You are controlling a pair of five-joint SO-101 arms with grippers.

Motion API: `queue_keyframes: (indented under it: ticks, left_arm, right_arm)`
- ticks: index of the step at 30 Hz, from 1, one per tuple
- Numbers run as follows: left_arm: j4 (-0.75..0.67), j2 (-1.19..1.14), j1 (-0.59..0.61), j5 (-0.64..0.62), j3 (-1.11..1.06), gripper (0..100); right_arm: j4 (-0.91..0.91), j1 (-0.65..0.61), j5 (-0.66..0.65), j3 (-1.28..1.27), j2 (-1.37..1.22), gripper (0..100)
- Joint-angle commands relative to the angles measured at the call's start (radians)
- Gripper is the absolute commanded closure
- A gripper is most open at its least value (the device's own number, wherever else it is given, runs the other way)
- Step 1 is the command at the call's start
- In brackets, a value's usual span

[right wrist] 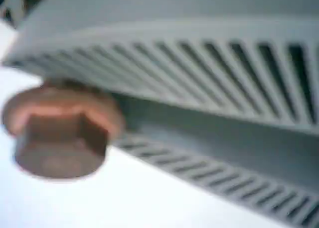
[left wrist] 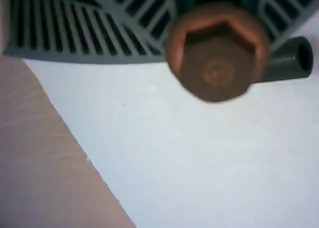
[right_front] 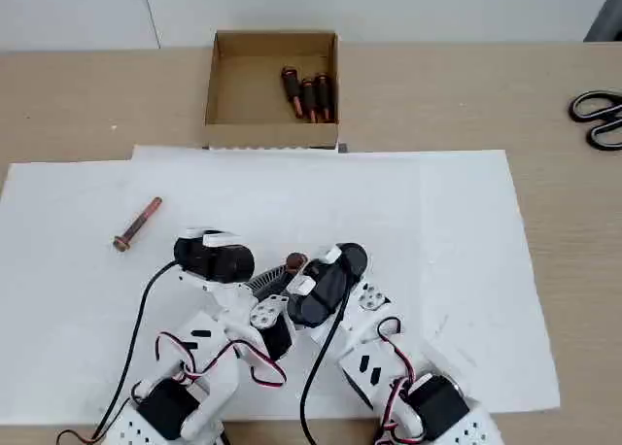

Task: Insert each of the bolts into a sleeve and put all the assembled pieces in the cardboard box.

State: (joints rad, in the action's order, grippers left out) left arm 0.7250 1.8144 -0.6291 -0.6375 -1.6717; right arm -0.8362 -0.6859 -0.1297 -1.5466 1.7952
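1. Your left gripper (right_front: 275, 278) sits low over the middle of the white paper (right_front: 437, 231). Its ribbed fingers (left wrist: 94, 29) are clamped on a copper bolt (left wrist: 217, 63), which is held off the sheet with its hex head facing the wrist camera.
2. Your right gripper (right_front: 309, 270) is just beside the left one, the two meeting nose to nose. The same bolt head shows close up in the right wrist view. You cannot tell from any view whether this gripper is apart or together.
3. A dark sleeve (left wrist: 291, 62) pokes out from behind the bolt head in the left wrist view, its open end visible (what holds it cannot be made out).
4. A second, loose bolt (right_front: 137, 223) lies tilted on the paper, well apart from both arms on the left arm's side.
5. The cardboard box (right_front: 225, 85) rests on the wooden table (right_front: 78, 95) just past the paper's far edge. Three assembled pieces (right_front: 309, 95) lie side by side against one inner wall.
6. A pair of scissors (right_front: 598, 118) lies at the table's edge, off the paper.
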Motion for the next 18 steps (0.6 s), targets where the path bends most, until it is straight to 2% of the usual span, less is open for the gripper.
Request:
queue_keyframes:
  ticks: [1,4,18]
  left_arm:
    - [0.014,-0.002,-0.017,0.008,-0.007,85]
    - [0.014,-0.002,-0.014,0.038,-0.007,77]
    - [0.021,-0.002,0.144,0.132,0.108,76]
  right_arm:
    - [0.039,0.038,-0.008,0.066,0.016,99.6]
    - [0.039,0.038,-0.008,0.064,0.015,99.6]
    - [0.041,0.042,-0.006,0.0,0.016,99.6]
